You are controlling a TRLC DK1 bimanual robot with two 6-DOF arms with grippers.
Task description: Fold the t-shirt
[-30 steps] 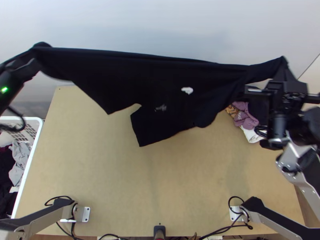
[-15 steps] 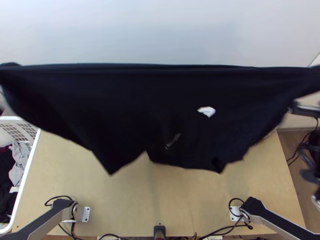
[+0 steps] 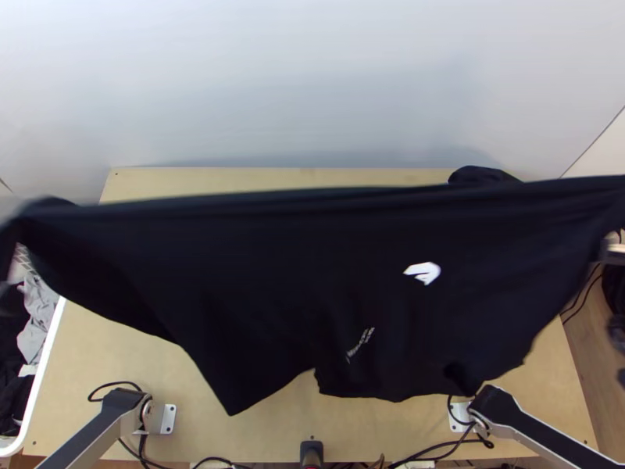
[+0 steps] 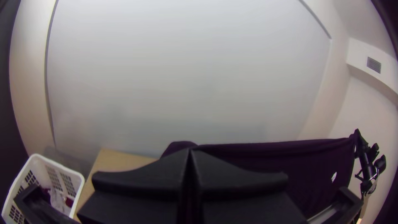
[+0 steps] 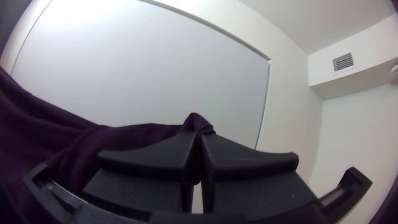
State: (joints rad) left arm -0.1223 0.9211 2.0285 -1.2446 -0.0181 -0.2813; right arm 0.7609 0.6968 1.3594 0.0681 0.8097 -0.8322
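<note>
Both are closed: left pincer [image 3: 9, 254] gripping the black t-shirt [image 3: 250, 273], right pincer [image 3: 616, 250] gripping its other end

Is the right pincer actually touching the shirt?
Touching. The right wrist view shows it: the right pincer is closed on the shirt, with a small peak of dark cloth poking up at its fingertips.

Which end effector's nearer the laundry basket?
Left. The left end effector is raised on the same side as the basket; the right end effector is opposite, across the stretched shirt.
</note>
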